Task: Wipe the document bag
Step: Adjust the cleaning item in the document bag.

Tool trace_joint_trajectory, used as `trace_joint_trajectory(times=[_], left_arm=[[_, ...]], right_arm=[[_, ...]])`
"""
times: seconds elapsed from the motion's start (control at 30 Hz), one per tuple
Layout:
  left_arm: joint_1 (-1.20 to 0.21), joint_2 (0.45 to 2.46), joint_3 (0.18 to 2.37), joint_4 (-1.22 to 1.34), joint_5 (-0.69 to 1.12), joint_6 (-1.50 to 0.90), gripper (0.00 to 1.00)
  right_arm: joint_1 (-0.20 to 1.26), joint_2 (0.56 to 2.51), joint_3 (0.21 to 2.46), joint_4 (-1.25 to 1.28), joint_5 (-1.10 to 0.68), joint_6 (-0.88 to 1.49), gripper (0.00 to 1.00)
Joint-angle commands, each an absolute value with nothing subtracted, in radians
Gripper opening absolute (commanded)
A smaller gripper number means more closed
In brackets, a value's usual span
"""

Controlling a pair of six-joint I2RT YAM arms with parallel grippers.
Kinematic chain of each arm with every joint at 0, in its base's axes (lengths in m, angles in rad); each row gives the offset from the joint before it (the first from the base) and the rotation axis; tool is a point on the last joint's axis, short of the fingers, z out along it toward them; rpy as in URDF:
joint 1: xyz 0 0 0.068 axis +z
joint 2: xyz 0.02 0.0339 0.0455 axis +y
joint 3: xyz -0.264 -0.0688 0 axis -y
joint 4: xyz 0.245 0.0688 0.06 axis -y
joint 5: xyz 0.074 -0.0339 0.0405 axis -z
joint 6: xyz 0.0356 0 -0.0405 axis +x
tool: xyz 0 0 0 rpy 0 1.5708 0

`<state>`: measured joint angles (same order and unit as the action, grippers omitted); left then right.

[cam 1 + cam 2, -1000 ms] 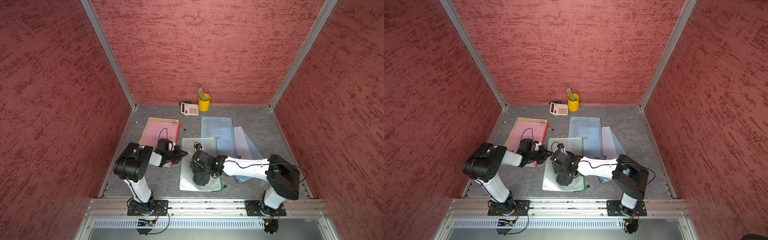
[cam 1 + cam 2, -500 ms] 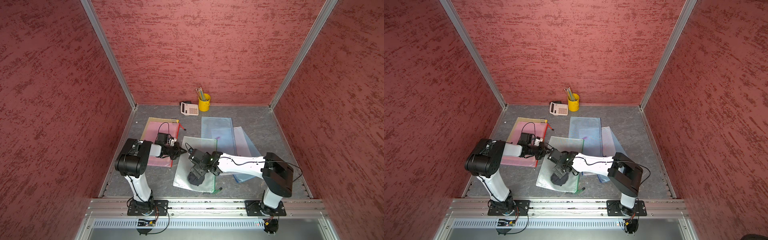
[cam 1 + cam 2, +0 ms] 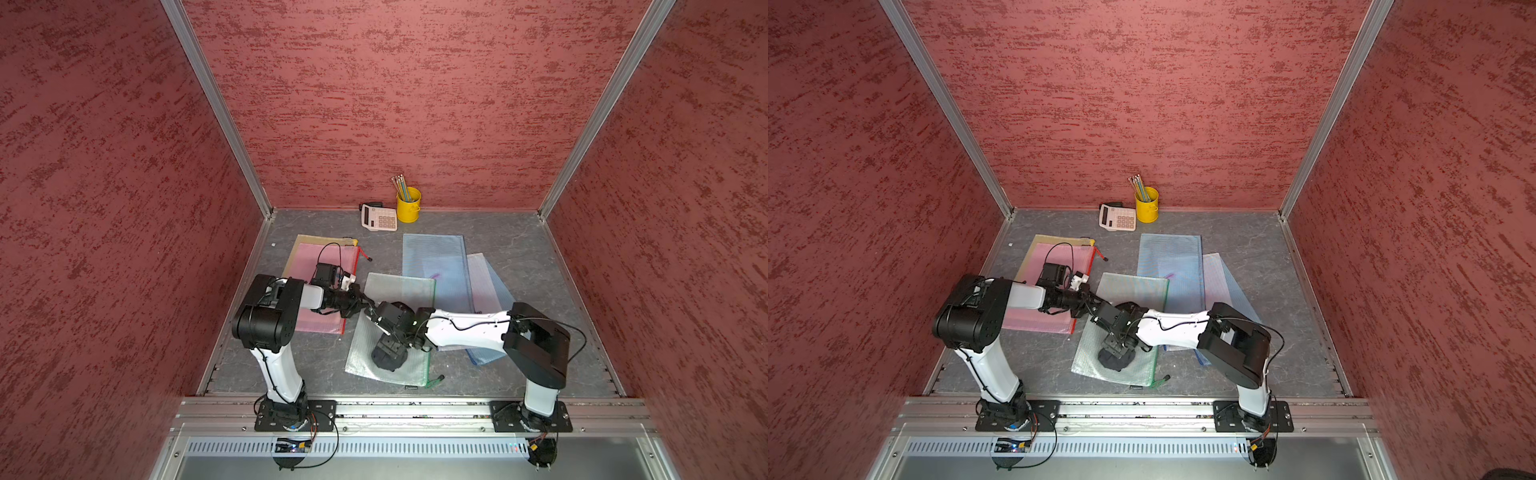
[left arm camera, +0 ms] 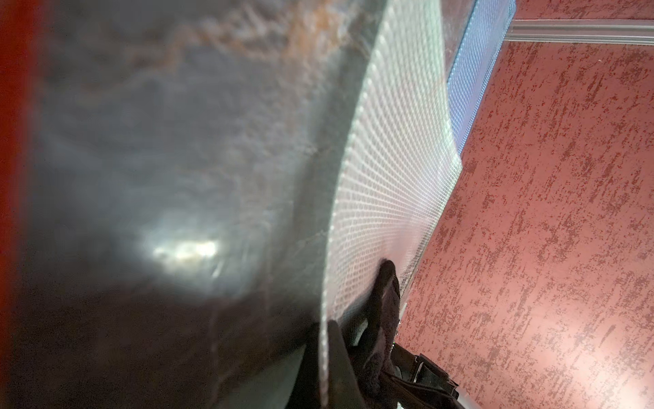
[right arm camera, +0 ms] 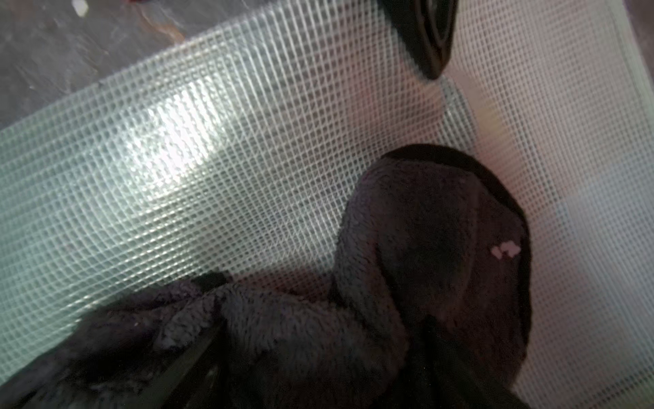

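The document bag (image 3: 399,286) (image 3: 1133,289), clear mesh with a green zip edge, lies tilted mid-floor in both top views. My left gripper (image 3: 365,303) (image 3: 1096,308) is shut on its left edge; in the left wrist view that edge (image 4: 323,318) runs between the jaws. A black cloth (image 3: 388,359) (image 3: 1115,360) rests bunched on the bag's near half. My right gripper (image 3: 390,344) (image 3: 1118,344) stands over it, open at the bunched cloth (image 5: 424,248), which presses on the mesh (image 5: 177,148). The right fingers are mostly hidden by the cloth.
A pink bag (image 3: 316,266) lies under the left arm. A blue bag (image 3: 432,262) and a pale one (image 3: 484,282) lie right of the document bag. A calculator (image 3: 379,217) and a yellow pencil cup (image 3: 408,205) stand at the back wall. Red walls close in three sides.
The document bag has swung from square to tilted, its near end shifting left. The right gripper moved down to the cloth. The left gripper edged right at the bag's edge.
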<state>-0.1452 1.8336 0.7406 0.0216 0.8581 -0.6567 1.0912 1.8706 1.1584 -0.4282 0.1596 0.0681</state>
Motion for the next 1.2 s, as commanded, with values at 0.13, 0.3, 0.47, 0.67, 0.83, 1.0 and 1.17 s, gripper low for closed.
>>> trace_joint_trajectory(times=[0.13,0.3,0.47,0.67,0.83,1.0,1.17], left_arm=[[-0.132,1.791,0.672,-0.065,0.773,-0.681,0.0],[-0.119,1.783,0.655,-0.013,0.785,-0.723,0.0],[-0.111,1.767,0.633,0.005,0.792,-0.735,0.0],[-0.111,1.748,0.592,0.069,0.791,-0.782,0.0],[-0.131,1.734,0.563,0.122,0.767,-0.827,0.0],[-0.171,1.733,0.56,0.167,0.74,-0.868,0.0],[-0.181,1.74,0.561,0.187,0.722,-0.892,0.0]], right_arm=[[1.048,1.947,1.06,-0.471,0.073,0.416,0.5],[1.042,2.025,1.066,-0.604,0.167,0.576,0.28],[0.966,1.912,1.012,-0.696,0.273,0.696,0.17],[0.909,1.754,1.104,-0.772,0.413,0.713,0.08],[0.941,1.778,1.302,-0.681,0.442,0.686,0.06],[0.967,1.865,1.367,-0.481,0.425,0.684,0.05],[0.999,1.979,1.312,-0.422,0.364,0.714,0.04]])
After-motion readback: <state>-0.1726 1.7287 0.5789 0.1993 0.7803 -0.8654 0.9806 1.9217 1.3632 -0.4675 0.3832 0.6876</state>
